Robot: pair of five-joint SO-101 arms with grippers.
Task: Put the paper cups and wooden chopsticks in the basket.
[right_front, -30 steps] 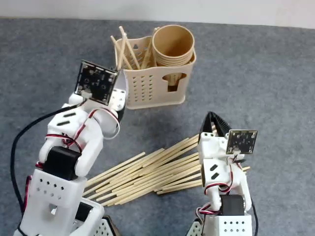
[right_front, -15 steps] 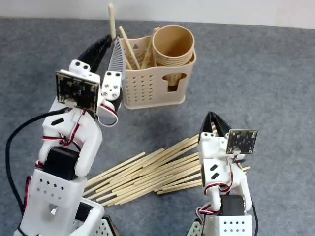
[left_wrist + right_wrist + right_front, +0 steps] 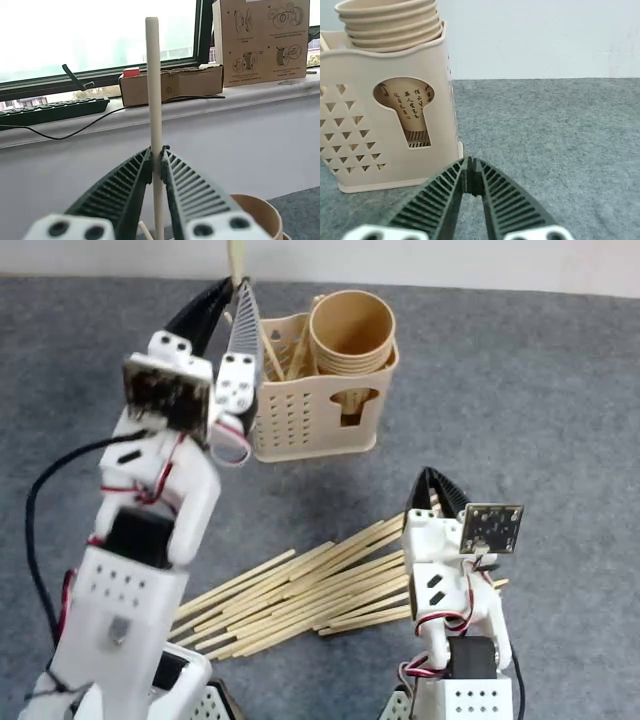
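My left gripper is shut on one wooden chopstick, held upright above the left end of the cream basket. The left wrist view shows the chopstick rising straight out of the closed left gripper, with a cup rim below. Stacked paper cups fill the basket's right compartment, and a few chopsticks stand in its left one. Several chopsticks lie in a pile on the grey mat. My right gripper is shut and empty, just beyond the pile. In its wrist view, the right gripper faces the basket and cups.
Grey mat covers the table, with open room to the right of the basket and at the far left. A white wall runs behind the basket. The arm bases stand at the near edge, on either side of the chopstick pile.
My left arm has risen from beside the basket, lifting a chopstick upright, and has moved it higher above the basket's left end. The right arm has kept still.
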